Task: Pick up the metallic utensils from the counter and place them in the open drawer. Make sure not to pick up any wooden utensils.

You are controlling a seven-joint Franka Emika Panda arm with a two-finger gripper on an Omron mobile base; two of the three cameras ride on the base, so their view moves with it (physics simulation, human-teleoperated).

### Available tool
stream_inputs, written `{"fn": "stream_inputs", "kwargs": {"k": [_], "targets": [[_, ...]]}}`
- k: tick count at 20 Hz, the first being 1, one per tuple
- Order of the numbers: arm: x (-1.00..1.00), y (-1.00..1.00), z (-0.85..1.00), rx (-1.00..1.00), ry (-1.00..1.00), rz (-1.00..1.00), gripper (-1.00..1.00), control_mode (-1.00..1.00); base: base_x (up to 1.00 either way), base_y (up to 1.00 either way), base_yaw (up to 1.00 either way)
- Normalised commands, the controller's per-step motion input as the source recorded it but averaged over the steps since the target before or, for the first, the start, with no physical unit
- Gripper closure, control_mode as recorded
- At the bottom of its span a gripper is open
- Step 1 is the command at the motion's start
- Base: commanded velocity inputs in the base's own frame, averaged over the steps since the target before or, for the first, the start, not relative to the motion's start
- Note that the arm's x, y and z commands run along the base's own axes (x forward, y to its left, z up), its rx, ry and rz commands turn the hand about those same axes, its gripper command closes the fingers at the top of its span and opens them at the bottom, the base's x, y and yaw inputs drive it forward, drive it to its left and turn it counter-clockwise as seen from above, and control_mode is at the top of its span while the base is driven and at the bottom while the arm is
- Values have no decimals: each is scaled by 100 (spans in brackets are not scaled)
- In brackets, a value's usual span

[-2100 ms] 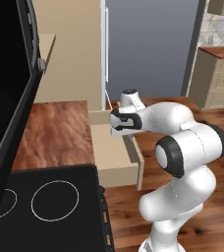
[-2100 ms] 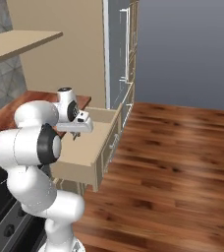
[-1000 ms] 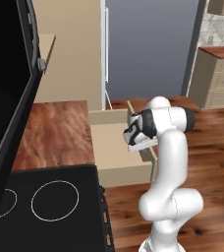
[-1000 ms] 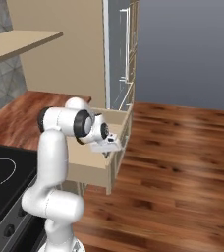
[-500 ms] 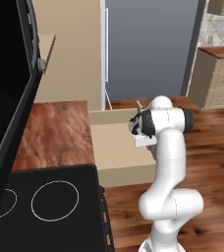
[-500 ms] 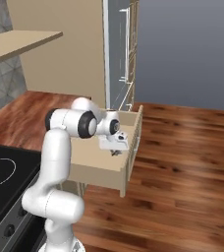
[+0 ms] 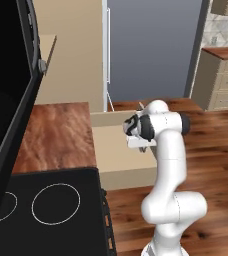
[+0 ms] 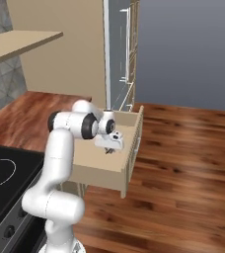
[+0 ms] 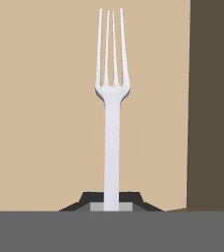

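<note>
Fork over the drawer, not yet let go

Fork (image 9: 112,113) stands straight out ahead of the tool (image 9: 112,205) in the hand view, its handle clamped between the two dark tips and its tines pointing away. The tool is clenched on this slim white piece. Behind the fork lies the plain tan floor of the drawer (image 8: 130,146), with a darker wall of the drawer off to one side of the tool.

From the two base views, the tool (image 7: 136,141) hangs over the pulled-out drawer (image 7: 117,165), close to its front panel, with the arm folded down above it. The tool (image 8: 110,146) sits low, just above the drawer floor, though the fork itself is too small to make out from these angles.

By my reading, one metal piece has been carried to the drawer and only the release is left for it. The stretch of desk (image 7: 61,135) beside the tool, toward the stove, appears bare; whether a knife or any spoons lie elsewhere cannot be told, nor whether anything already rests in the drawer beneath the arm.
</note>
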Motion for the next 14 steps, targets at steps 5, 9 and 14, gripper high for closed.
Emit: {"fn": "stream_inputs", "kwargs": {"k": [5,9,14], "targets": [[69,9,-60,3,0,0,-100,-100,0,0,0],[8,0,3,0,-1,0,-100,-100,0,0,0],[-39,0,91,0,0,-3,-100,-100,0,0,0]]}}
